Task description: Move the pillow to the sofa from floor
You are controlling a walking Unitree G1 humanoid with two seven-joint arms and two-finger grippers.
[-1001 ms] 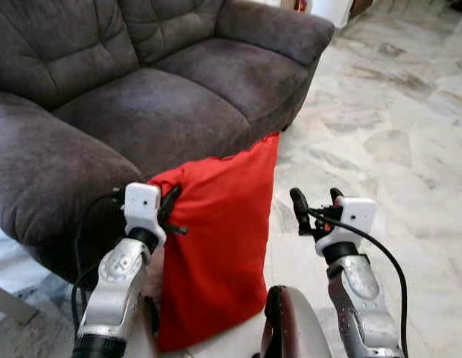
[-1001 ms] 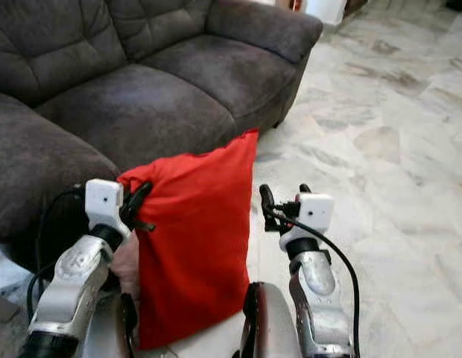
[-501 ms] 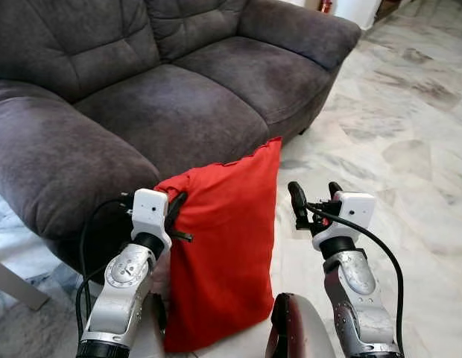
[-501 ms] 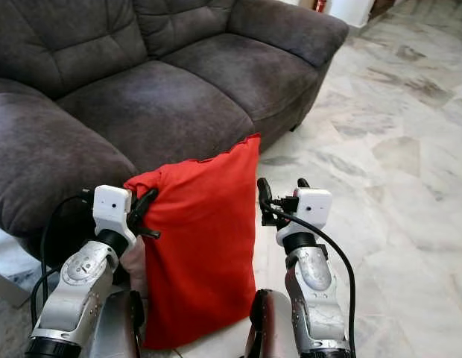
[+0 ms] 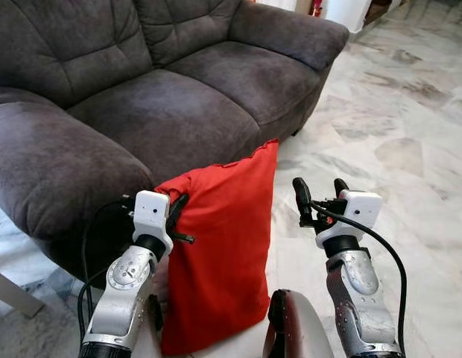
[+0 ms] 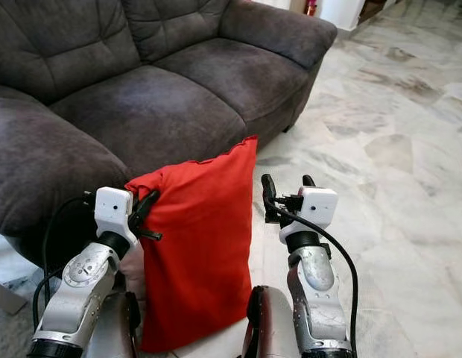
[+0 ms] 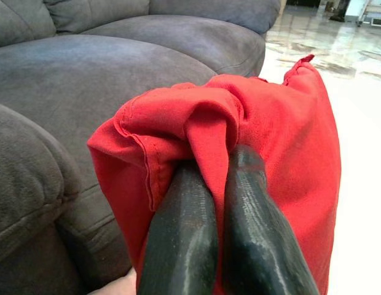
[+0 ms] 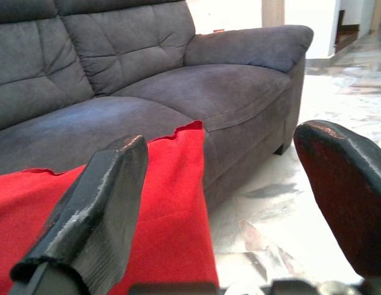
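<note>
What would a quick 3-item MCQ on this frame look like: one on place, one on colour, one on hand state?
1. Where is the pillow?
A. On the sofa seat
B. Hanging in front of the sofa, pinched at one top corner
C. Flat on the floor by the far armrest

2. What colour is the pillow?
A. Red
B. Grey
C. Blue

3. What are the hands doing?
A. Both are open
B. Left is open, right grips the pillow
C. Left is shut on the pillow, right is open

Key: 1 B, the left hand pinches a bunched corner and the pillow hangs before the grey sofa. 2 A, the fabric is plainly red. 3 C, the left fingers clamp the cloth, while the right hand has spread fingers beside the pillow's edge.
</note>
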